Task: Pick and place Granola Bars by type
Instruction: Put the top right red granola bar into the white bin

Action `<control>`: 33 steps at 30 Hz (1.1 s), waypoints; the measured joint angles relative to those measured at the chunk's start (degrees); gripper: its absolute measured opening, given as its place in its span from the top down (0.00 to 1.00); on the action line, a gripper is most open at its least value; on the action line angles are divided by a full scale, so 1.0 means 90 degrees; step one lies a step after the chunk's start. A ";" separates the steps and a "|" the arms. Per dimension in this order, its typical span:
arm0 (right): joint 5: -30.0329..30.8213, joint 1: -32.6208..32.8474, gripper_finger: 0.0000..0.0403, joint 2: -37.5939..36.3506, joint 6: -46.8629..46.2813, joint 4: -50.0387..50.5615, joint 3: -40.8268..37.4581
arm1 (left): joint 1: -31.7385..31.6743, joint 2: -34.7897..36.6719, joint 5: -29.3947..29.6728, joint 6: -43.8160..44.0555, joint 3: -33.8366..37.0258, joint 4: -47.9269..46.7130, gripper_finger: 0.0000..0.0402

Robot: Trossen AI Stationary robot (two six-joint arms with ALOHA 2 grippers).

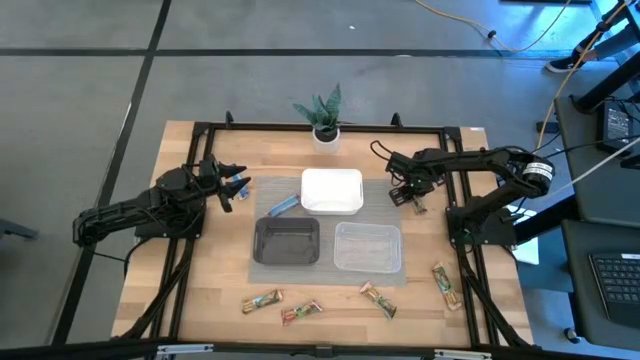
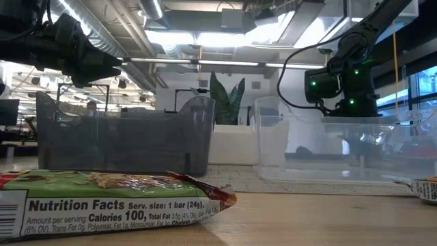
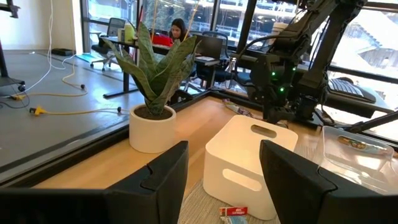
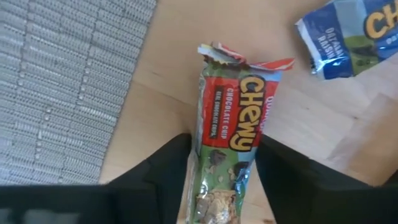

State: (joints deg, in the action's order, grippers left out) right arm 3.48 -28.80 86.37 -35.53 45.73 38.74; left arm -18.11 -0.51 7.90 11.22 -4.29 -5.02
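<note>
Overhead, wood table (image 1: 200, 270) w/ grey mat (image 1: 378, 195), plant (image 1: 324, 113).

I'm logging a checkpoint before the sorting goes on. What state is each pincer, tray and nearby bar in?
left pincer: open, empty, raised left of the white tray.
right pincer: lowered over the Chewy bar; grip unclear.
Chewy bar: flat on the wood, unsorted.
blue bar: outside the trays, beside the white one.
black tray: upright, empty.
clear tray: upright, looks empty from above.
</note>
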 joint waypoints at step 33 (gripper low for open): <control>-0.0073 0.0228 0.78 0.0020 0.1418 0.0736 0.2588 | 0.0002 0.0000 -0.0002 0.0002 0.0000 -0.0136 0.52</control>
State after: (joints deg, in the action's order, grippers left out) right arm 2.82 -26.75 86.55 -22.77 52.35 62.03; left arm -18.09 -0.51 7.88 11.25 -4.29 -6.24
